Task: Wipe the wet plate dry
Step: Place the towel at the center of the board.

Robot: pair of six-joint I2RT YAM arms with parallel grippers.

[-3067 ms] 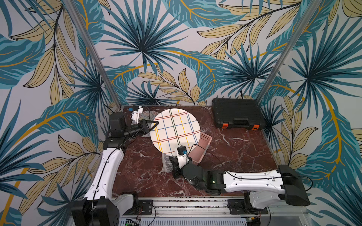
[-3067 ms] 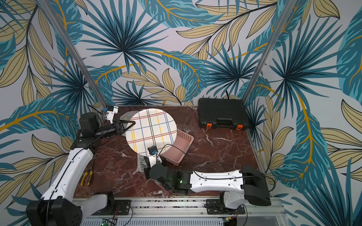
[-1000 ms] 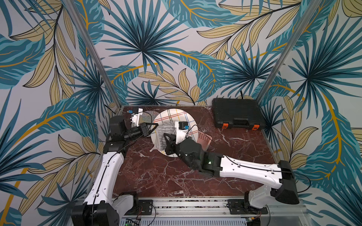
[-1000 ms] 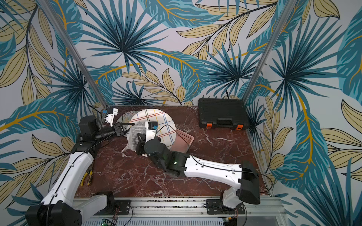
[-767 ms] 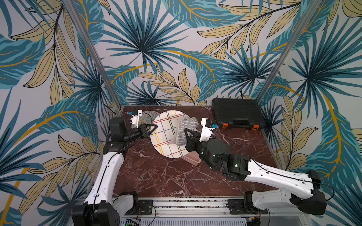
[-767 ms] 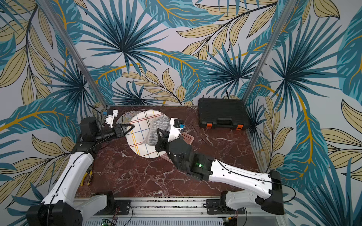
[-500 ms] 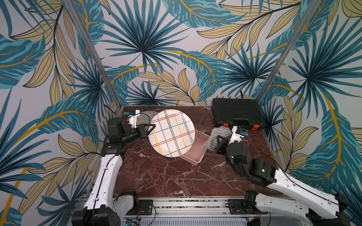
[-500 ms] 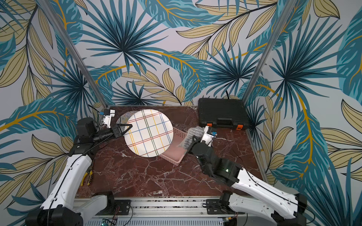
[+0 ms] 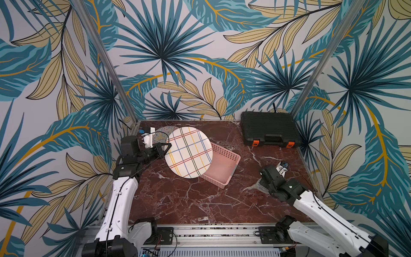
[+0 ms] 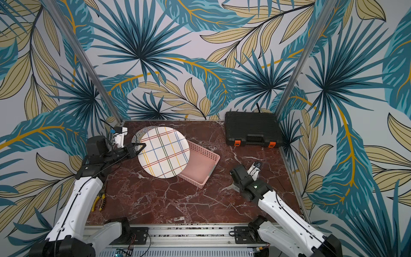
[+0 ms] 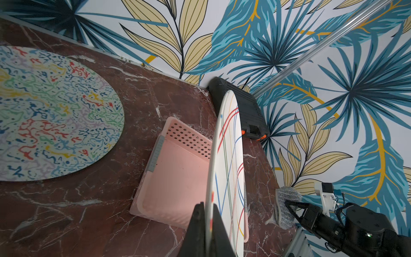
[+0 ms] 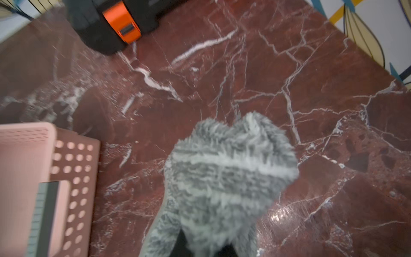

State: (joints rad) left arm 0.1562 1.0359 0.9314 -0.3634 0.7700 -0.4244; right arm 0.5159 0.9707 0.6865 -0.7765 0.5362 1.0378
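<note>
Plaid plate hangs tilted over the back left of the marble table, its rim pinched tight between the closed fingers of the left gripper. In both top views it covers part of the pink basket — whether the two touch cannot be told. A speckled plate lies flat behind it, mostly hidden from above. Well apart, near the table's right edge, the right gripper meets a grey shaggy cloth. The cloth drapes over the fingers in the blurred right wrist view, and the arm covers them from above — those jaws stand nearly shut on the cloth.
</note>
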